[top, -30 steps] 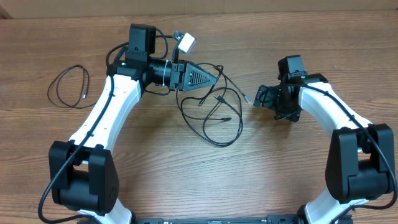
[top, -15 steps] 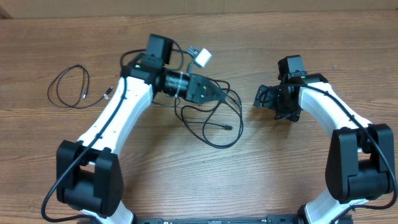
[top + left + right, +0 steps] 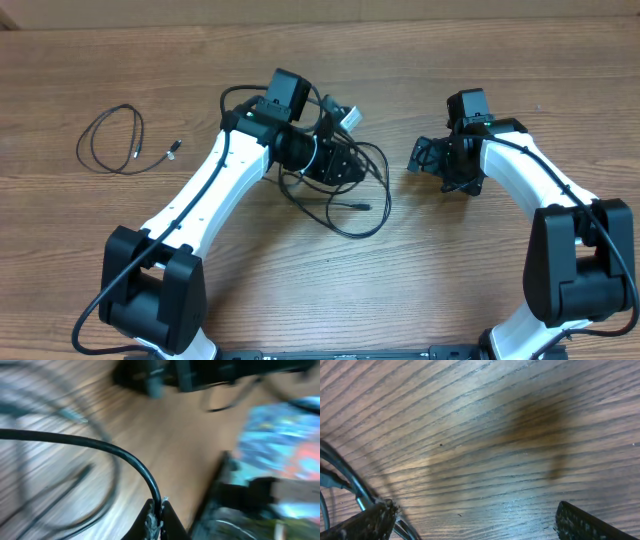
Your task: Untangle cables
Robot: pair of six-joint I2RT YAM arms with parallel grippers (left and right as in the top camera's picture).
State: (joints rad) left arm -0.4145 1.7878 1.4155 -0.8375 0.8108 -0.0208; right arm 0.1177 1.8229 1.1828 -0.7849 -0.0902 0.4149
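1. Worktop (image 3: pixel 300 290): wood-grain surface carrying every item listed below.
2. Left arm (image 3: pixel 215 195): white and black, reaching from the near edge up and across to the middle of the worktop.
3. Right arm (image 3: pixel 520 170): same build, bent in from the right side, its wrist turned toward the centre.
4. Tangled cables (image 3: pixel 350 205): your main lot. Several thin black cords are looped over one another at the centre of the worktop, under and just right of the left wrist, between the 2 pincers.
5. Separate cable loop (image 3: pixel 138 135): 1 thin black cord lying in an open ring at the far left of the worktop, well apart from the tangle and touching neither arm.
6. Left pincer (image 3: pixel 156 515): clenched, grasping 1 black cord of the tangle. In your blurred left wrist view, the cord arcs in from the left edge and ends pinched between the fingertips.
7. Right pincer (image 3: pixel 420 157): released, jaws spread wide, gripping nothing. Your right wrist view shows bare wood grain between the fingers. It sits near the tangle's right edge without touching it.
8. White connector (image 3: pixel 350 116): small pale block on the wiring at the left wrist, just above the tangle.
9. Loose plug end (image 3: pixel 172 151): short silver-tipped piece on the worktop between the separate loop and the left arm. You cannot tell whether it joins any cord.
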